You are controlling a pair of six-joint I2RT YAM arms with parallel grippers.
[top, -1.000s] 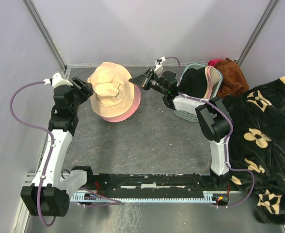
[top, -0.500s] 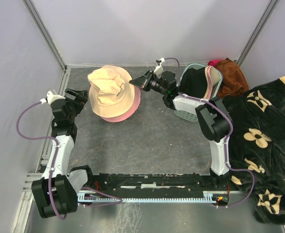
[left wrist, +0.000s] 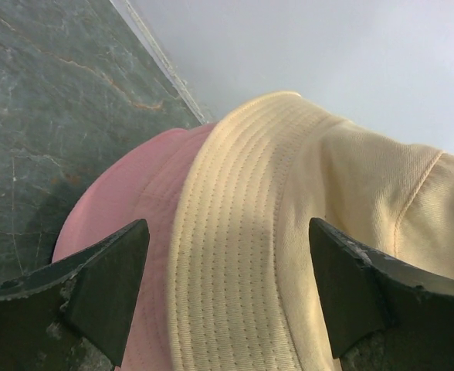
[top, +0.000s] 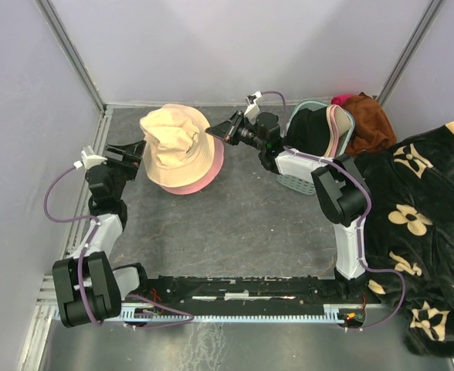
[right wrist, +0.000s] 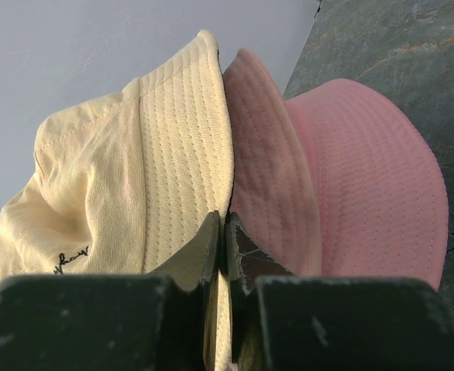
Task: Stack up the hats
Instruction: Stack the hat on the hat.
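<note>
A beige hat [top: 173,143] is held crown-up in the air above a pink hat [top: 204,179] at the far left of the grey table [top: 235,224]. The right gripper [right wrist: 225,228] is nearly closed and appears to pinch the edge of the beige brim. The left gripper [left wrist: 227,228] gapes wide just beside the beige hat's other side, holding nothing. If the right arm sets the hat down but draws away before letting go, the brim would drag and the soft, dented beige hat could slide off. The left claw's fingers could also snag the pink brim. More hats [top: 329,127] stand in the teal basket [top: 295,184].
</note>
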